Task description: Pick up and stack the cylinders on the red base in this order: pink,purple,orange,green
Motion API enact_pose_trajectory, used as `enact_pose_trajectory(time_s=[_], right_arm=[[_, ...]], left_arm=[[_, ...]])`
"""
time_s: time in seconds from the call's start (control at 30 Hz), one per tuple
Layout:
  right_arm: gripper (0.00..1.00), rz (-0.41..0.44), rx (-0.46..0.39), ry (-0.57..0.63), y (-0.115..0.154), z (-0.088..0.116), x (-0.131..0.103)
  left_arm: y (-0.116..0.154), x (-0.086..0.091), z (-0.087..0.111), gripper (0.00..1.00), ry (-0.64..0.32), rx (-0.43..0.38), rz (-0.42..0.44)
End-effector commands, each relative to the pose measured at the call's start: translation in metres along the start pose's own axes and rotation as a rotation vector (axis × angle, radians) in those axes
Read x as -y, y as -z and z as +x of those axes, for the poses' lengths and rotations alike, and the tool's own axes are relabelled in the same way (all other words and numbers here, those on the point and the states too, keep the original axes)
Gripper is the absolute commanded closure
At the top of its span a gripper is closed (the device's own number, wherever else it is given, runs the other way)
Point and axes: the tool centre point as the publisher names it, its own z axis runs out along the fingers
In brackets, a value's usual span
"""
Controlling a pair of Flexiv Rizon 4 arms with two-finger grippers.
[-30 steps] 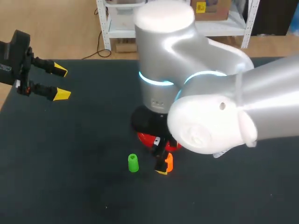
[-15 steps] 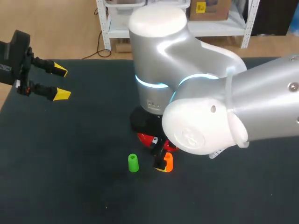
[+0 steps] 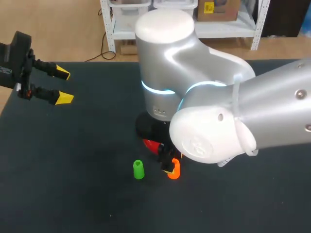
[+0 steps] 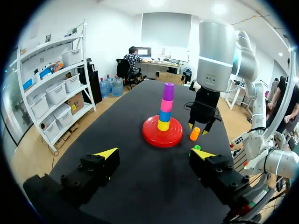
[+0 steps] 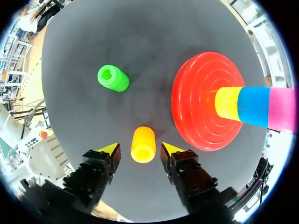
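Straddling the orange cylinder [image 5: 143,144], not touching — right gripper [image 5: 140,149], beside red base [image 5: 198,119].

Dark grey table [image 3: 68,194], matte top, yellow cyl. [image 4: 163,125] stood upright approx. at table's middle, blue cyl. [image 4: 165,115] sat stacked straight on it, touching, both well apart from table's edges

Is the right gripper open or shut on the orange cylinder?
Open. The right gripper straddles the orange cylinder; bare table shows between it and each of the jaws.
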Motion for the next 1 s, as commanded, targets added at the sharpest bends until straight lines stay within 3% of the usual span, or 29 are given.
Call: enact_pose_trajectory(time_s=[0.03, 0.23, 0.37, 0.73, 0.87, 1.0], right_arm=[[0.65, 0.006, 0.0, -0.003, -0.001, 0.0, 0.0], [1.0, 0.019, -0.02, -0.023, 0.001, -0.001, 0.002], [1.0, 0.057, -0.043, -0.047, 0.028, -0.001, 0.005], [1.0, 0.091, 0.007, -0.045, 0.185, -0.003, 0.021], [1.0, 0.074, 0.057, -0.064, 0.222, -0.007, 0.035], [1.0, 0.059, 0.077, -0.115, 0.238, -0.014, 0.055]], left_arm=[[0.0, 0.0, 0.001, 0.0, -0.002, 0.002, -0.001], [0.0, 0.0, 0.001, 0.0, -0.002, 0.002, -0.001], [0.0, 0.0, 0.001, 0.0, -0.002, 0.002, -0.001], [0.0, 0.0, 0.001, 0.0, -0.002, 0.002, -0.001], [0.0, 0.0, 0.001, 0.0, -0.002, 0.002, -0.001], [0.0, 0.0, 0.001, 0.0, -0.002, 0.002, -0.001]])
